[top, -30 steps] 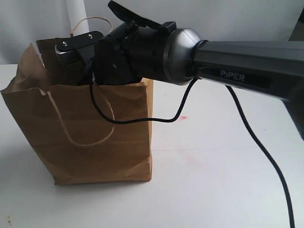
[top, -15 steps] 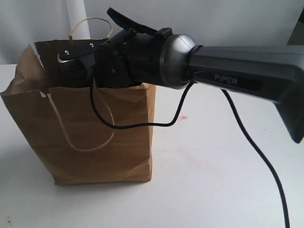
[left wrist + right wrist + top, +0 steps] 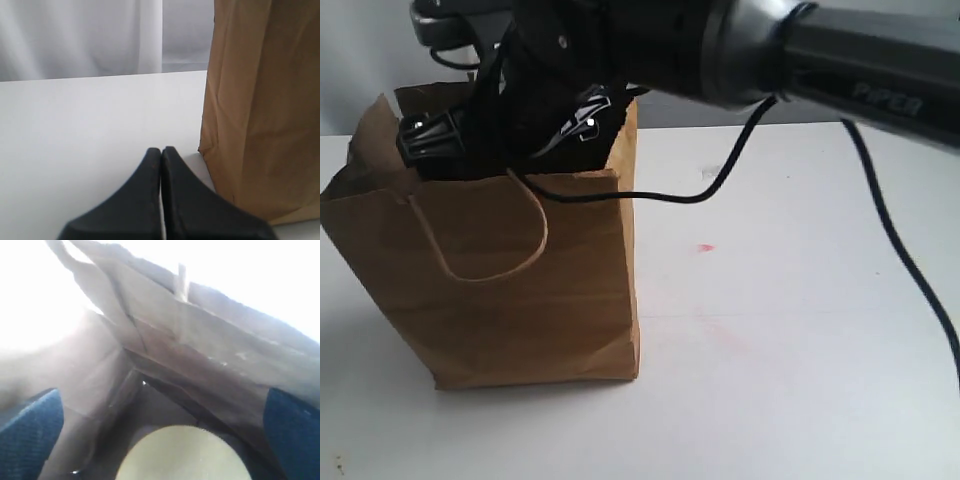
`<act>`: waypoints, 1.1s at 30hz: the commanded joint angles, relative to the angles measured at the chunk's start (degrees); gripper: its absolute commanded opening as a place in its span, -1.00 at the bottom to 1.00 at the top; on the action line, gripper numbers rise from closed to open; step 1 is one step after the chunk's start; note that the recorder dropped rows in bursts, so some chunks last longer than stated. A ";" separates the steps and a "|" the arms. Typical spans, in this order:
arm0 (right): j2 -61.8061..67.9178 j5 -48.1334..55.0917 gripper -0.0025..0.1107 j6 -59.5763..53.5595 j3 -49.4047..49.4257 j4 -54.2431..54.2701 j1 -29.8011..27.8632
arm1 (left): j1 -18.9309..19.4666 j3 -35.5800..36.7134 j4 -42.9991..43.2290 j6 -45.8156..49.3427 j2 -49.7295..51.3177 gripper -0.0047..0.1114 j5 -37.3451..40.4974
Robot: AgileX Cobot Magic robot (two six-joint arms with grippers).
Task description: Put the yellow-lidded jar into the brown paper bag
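The brown paper bag stands upright on the white table, its near handle hanging down the front. My right gripper reaches down through the bag's mouth from the right. In the right wrist view its fingers are spread wide, so the right gripper is open. Below and between them lies the yellow-lidded jar, only its round lid showing, clear of both pads, deep inside the bag. My left gripper is shut and empty, low over the table beside the bag's side.
A black cable droops from the right arm across the bag's front and down toward the table. A small red mark is on the tabletop right of the bag. A pale curtain hangs behind the table.
The right arm has tipped downward and moved left, raising its open gripper in the bag's mouth. The bag's rear handle is now hidden behind the arm.
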 commanded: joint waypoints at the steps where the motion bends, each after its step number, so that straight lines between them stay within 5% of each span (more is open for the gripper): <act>1: -3.33 2.03 0.70 -0.35 -0.66 0.98 -0.42 | -0.28 -0.13 -0.22 -0.22 0.17 -0.90 -0.54; 3: -5.28 3.15 0.20 -0.35 -0.66 0.98 -0.42 | -0.28 -0.13 -0.22 -0.22 0.17 -0.90 -0.54; 6: -8.20 5.57 -0.81 -1.88 -0.66 0.98 -0.42 | -0.28 -0.13 -0.22 -0.22 0.17 -0.90 -0.54; 7: -8.77 6.41 -0.96 -2.72 -0.66 0.98 -0.42 | -0.28 -0.13 -0.22 -0.22 0.17 -0.90 -0.54; 12: -13.43 14.70 -0.96 -7.02 1.21 1.10 -0.42 | -0.28 -0.13 -0.22 -0.22 0.17 -0.90 -0.54; 18: -29.95 10.20 -0.96 -7.38 18.86 1.37 -0.42 | -0.28 -0.13 -0.22 -0.22 0.17 -0.90 -0.54; 25: -61.01 -13.88 -0.96 -7.45 56.83 12.33 -0.42 | -0.28 -0.13 -0.22 -0.22 0.17 -0.90 -0.54; 33: -72.41 -17.67 -0.96 -7.45 73.23 13.31 -0.42 | -0.28 -0.13 -0.22 -0.22 0.17 -0.90 -0.54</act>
